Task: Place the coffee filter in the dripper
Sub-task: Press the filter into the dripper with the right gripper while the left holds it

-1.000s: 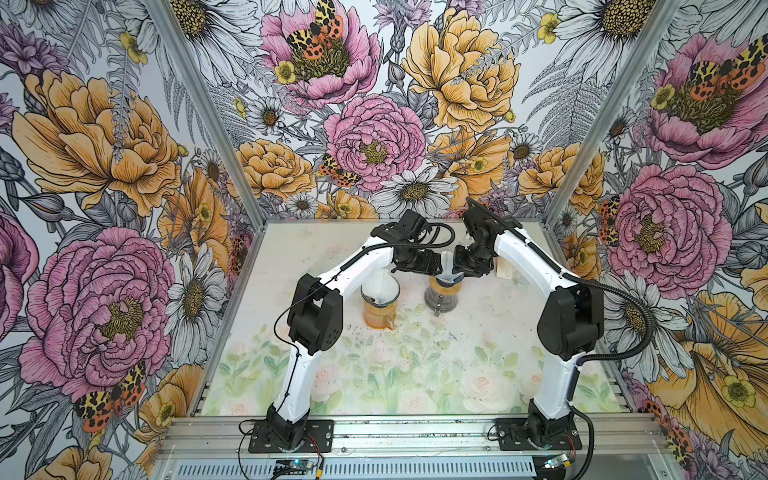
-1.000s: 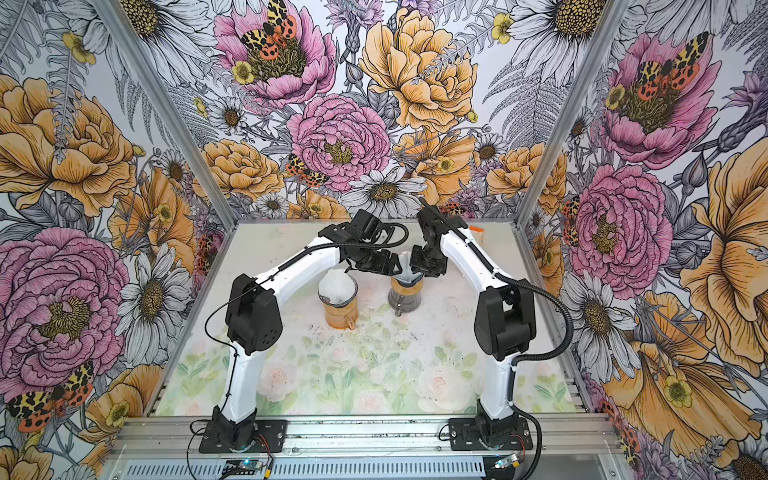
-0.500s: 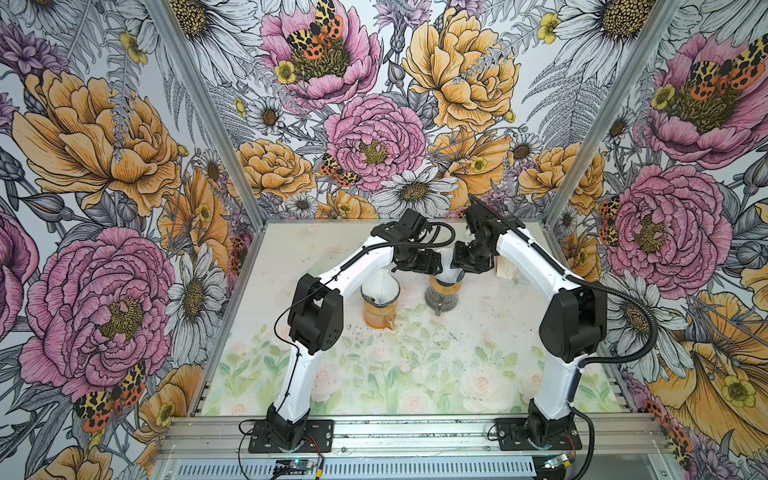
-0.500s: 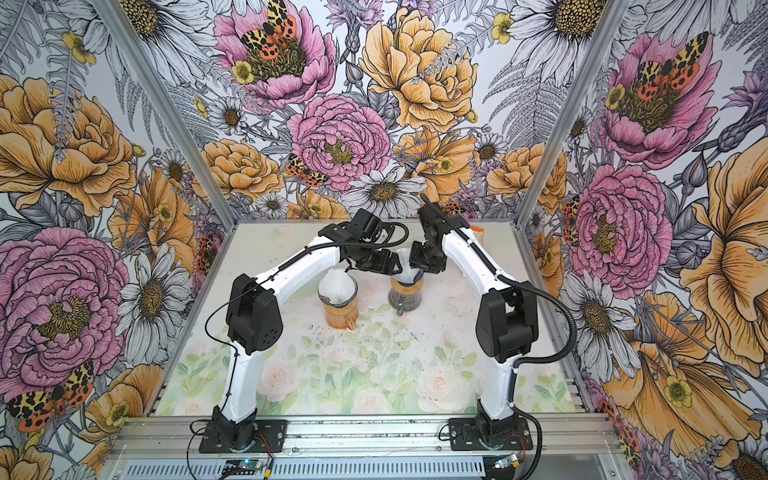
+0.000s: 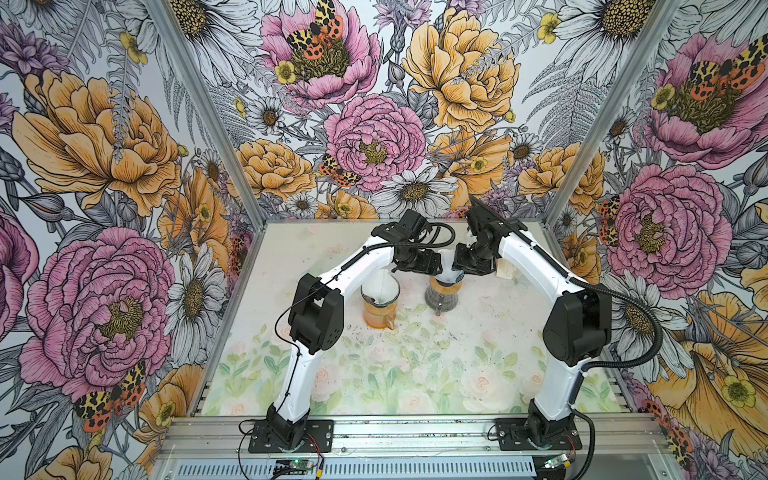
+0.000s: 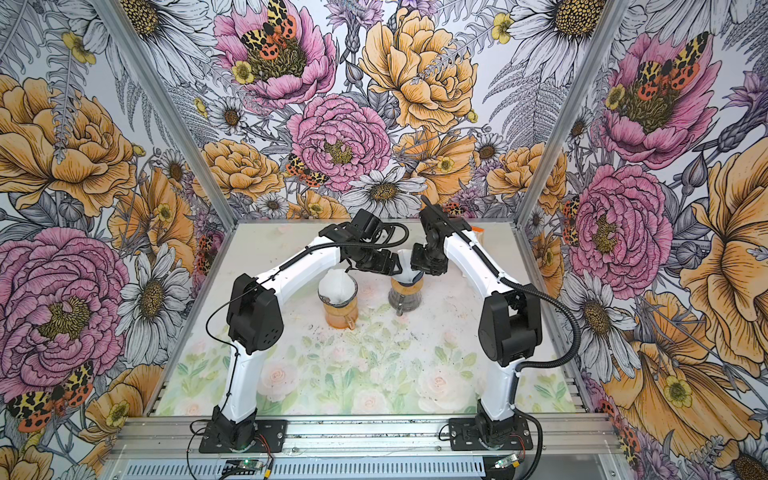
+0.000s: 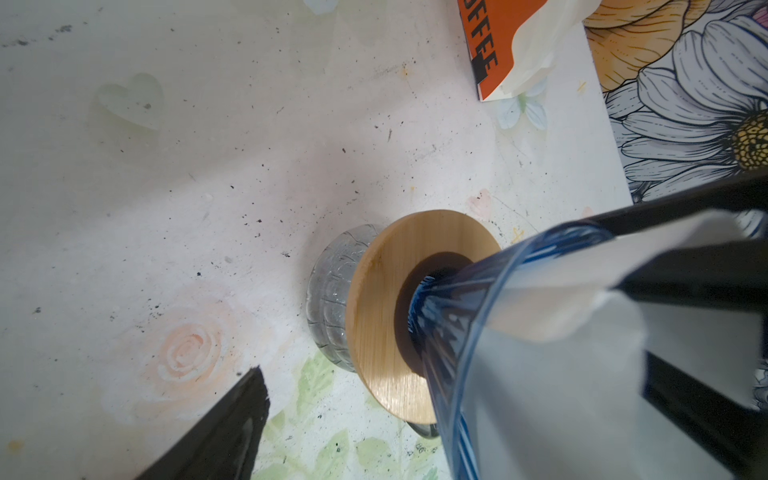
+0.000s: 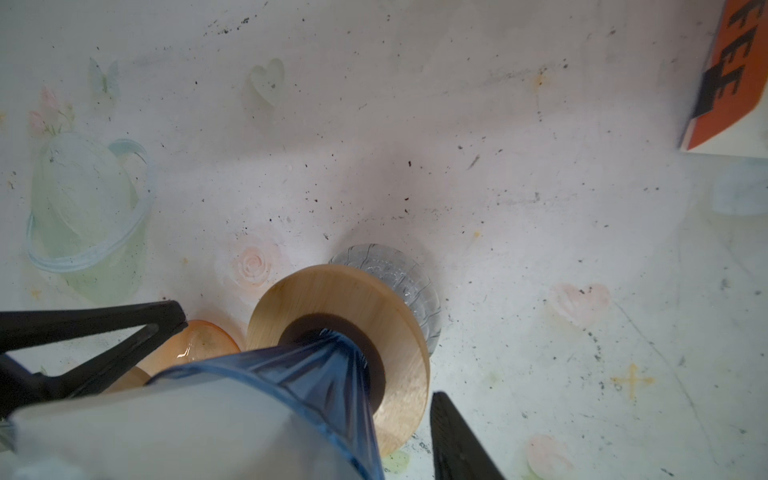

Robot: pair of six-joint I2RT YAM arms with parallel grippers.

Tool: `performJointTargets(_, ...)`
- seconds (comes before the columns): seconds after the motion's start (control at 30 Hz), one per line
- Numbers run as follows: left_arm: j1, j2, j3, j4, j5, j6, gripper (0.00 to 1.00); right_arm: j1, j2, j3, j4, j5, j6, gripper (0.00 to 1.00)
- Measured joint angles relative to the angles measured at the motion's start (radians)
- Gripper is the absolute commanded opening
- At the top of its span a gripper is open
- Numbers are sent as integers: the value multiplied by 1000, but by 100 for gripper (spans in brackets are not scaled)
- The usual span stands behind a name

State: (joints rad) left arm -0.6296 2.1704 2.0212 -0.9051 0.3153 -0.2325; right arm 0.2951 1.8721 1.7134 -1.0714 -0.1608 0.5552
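Hardly anything has moved over the last second. Both arms hang at the dripper (image 8: 324, 374) as they did, and only the right wrist looks to have turned a touch.

The blue dripper stands on the wooden collar (image 7: 382, 299) of a glass carafe (image 7: 328, 299). The filter (image 7: 552, 299) is already inside the dripper, its cone lying along the dripper's own axis, point down. One paper edge stands proud of the rim.

The left gripper (image 5: 428, 267) reaches the dripper from the side of the orange carafe (image 5: 377, 318). The right gripper (image 5: 464, 262) comes from the opposite side, where the packet (image 7: 498, 20) lies. They face each other across the rim, about equally near.

The left one's jaws stand wide and hold nothing. One finger (image 7: 232, 424) is well clear outside the dripper, and the other sits at the raised paper edge, partly hidden by it. The right one's jaws are apart too. Its visible finger (image 8: 457, 440) stands just off the dripper's wall with a gap between, and its mate is hidden behind the filter. I see no grip on paper or dripper.

I judge the filter to be in but perhaps not fully seated. The next move turns on that loose edge. As far as the left wrist view shows, it rests against the left gripper's inner finger. That finger is best placed to press it down. Otherwise it should lift out along the cone's axis, or it may drag the paper with it.
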Motion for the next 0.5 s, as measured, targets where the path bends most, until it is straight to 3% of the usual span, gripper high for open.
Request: performJointTargets(0.5,0,44,29,-5,11,-3,80,-2,-46,-56,112,-99,1,46)
